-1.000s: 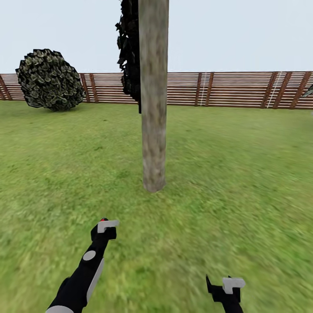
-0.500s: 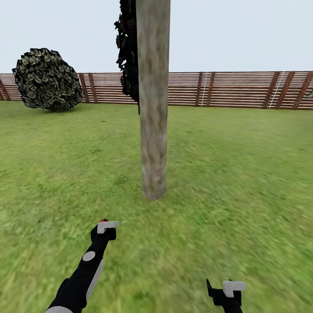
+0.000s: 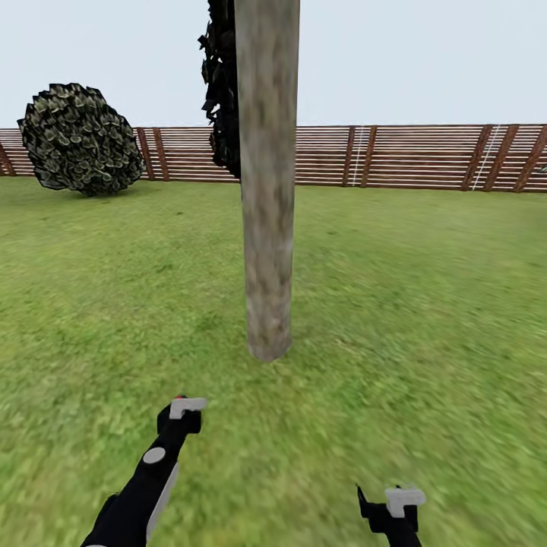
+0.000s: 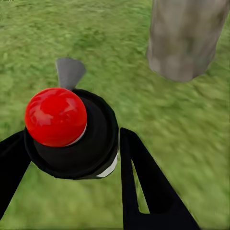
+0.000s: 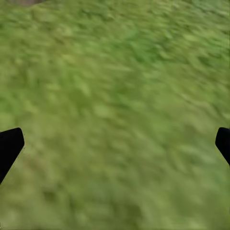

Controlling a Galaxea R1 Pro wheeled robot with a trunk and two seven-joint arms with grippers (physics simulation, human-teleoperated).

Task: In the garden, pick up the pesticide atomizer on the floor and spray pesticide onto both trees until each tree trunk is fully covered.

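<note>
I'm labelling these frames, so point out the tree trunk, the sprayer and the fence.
tree trunk (image 3: 267, 228), head view, middle of the column
sprayer (image 4: 56, 116), left wrist view, red cap
fence (image 3: 410, 156), head view, horizontal slats

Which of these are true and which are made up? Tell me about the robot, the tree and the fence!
1. The left pincer holds the atomizer with a red ball top. True.
2. The right pincer is squeezing a rock. False: it is open, with just grass under it.
3. The tree trunk stands ahead of the robot. True.
4. The fence is painted blue. False: it is brown wooden slats.
5. A round bush sits by the fence. True.
</note>
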